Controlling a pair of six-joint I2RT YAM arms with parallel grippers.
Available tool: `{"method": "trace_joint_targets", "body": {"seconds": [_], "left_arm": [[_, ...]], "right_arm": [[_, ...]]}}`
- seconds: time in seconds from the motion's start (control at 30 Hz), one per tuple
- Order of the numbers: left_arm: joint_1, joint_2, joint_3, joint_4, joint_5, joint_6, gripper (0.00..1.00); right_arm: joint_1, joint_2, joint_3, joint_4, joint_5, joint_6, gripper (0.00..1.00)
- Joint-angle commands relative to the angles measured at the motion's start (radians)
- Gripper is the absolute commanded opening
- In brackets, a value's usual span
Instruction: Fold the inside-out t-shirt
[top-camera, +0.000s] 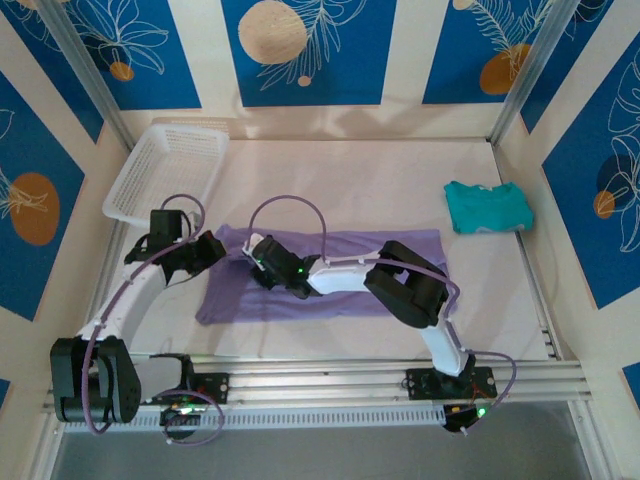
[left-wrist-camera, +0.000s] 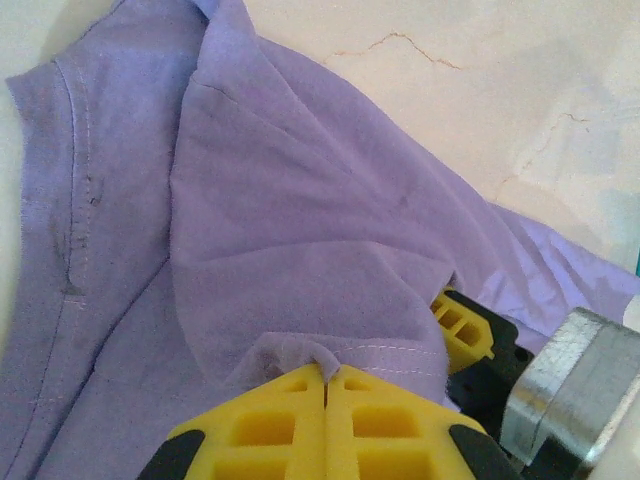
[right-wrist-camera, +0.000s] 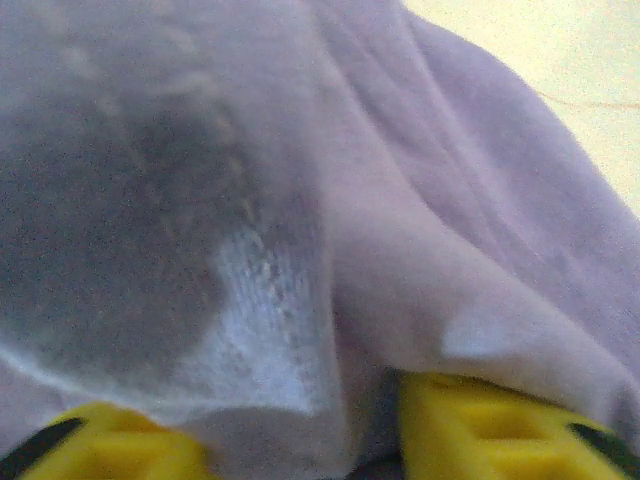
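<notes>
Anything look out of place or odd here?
Nothing spilled or damaged. The lavender t-shirt shows exposed seam stitching, and its left end is bunched where the left gripper pinches it, draped over the right gripper.

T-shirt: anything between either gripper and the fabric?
Nothing visible. The left gripper is shut on a fold of the t-shirt. The right gripper, jaws apart, has the fabric draped straight over it. The basket and the teal garment lie well clear.

bright, even overhead light, faint shadows; right wrist view blurred close up
</notes>
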Motion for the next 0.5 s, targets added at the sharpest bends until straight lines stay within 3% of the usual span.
{"method": "trace_joint_targets", "body": {"seconds": [0.0,0.13,0.23,0.47], "left_arm": [[0.012,0.009,0.019,0.017,0.015,-0.009,0.00],[0.012,0.010,0.018,0.018,-0.001,-0.008,0.00],[0.011,0.006,0.015,0.017,-0.011,-0.003,0.00],[0.012,-0.010,0.003,0.005,-0.033,0.008,0.00]], "right_arm": [[0.012,-0.032,0.002,0.011,0.147,-0.009,0.29],[0.008,-0.107,-0.042,-0.009,0.150,-0.017,0.12],[0.004,-0.164,-0.075,-0.043,0.096,-0.020,0.05],[-0.010,-0.253,-0.108,-0.145,0.002,-0.024,0.00]]}}
